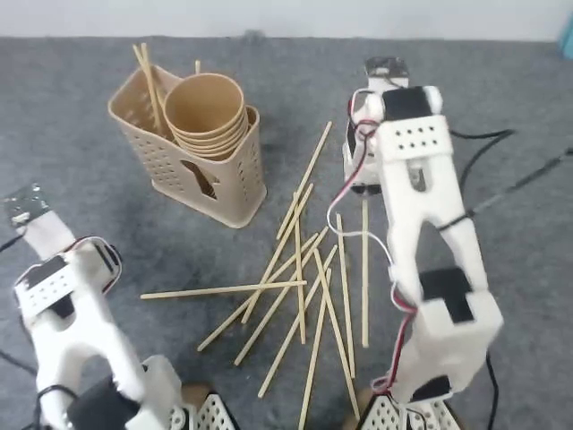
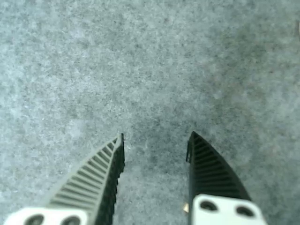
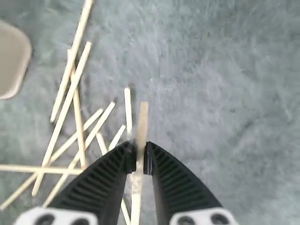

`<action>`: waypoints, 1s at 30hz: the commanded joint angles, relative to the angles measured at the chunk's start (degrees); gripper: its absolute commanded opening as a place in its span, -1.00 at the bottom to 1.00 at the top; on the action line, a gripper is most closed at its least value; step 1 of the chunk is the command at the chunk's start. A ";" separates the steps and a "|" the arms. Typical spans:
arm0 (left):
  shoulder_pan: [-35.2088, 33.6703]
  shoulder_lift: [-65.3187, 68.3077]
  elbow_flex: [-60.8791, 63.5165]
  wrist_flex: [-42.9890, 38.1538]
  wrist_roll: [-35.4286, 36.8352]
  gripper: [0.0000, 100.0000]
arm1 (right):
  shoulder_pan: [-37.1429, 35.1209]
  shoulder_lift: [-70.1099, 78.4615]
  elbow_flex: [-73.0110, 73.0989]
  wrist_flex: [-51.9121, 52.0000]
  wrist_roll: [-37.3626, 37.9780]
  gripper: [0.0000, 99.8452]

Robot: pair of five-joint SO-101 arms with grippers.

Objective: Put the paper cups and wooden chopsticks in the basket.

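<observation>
A beige perforated basket (image 1: 235, 199) stands at the back left, with a stack of paper cups (image 1: 206, 107) and a few wooden chopsticks (image 1: 148, 76) inside it. Several loose chopsticks (image 1: 286, 287) lie crossed on the grey carpet in the middle. My right gripper (image 1: 363, 186) (image 3: 138, 147) is at the right edge of that pile, shut on one chopstick (image 1: 364, 269) (image 3: 142, 117) close to its end. Over bare carpet at the near left, my left gripper (image 1: 25, 204) (image 2: 157, 140) is open and holds nothing.
The basket's corner (image 3: 11, 61) shows in the right wrist view, beyond the pile. Black cables (image 1: 510, 184) trail across the carpet at the right. Bare carpet lies between the left arm and the chopstick pile.
</observation>
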 commanded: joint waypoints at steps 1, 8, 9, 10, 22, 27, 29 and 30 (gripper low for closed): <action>2.64 -2.73 0.40 -0.18 -5.45 -0.58 | -0.31 -9.01 9.41 0.22 1.41 -0.98; 6.33 -2.73 -0.13 3.43 -12.31 -0.58 | 4.18 -25.36 36.13 -15.16 1.49 -0.98; 7.38 -2.81 -0.48 5.19 -15.56 -0.58 | 5.14 -27.38 40.35 -17.89 1.58 -0.98; 8.62 -2.81 -1.10 7.21 -19.69 -0.58 | 5.93 -29.14 44.57 -20.88 1.67 -0.98; 31.74 -2.81 -14.99 35.08 -47.91 -0.58 | 12.70 -26.95 73.41 -54.29 3.08 -0.98; 39.12 -2.29 -12.26 34.11 -56.09 -0.58 | 12.53 -27.56 73.32 -52.53 3.08 -0.98; 41.67 -2.29 -9.71 31.21 -58.11 -0.58 | 12.53 -27.65 73.32 -52.44 3.25 -0.98; 42.81 -2.20 -8.48 29.89 -58.81 -0.58 | 12.53 -27.65 73.23 -52.44 3.43 -0.98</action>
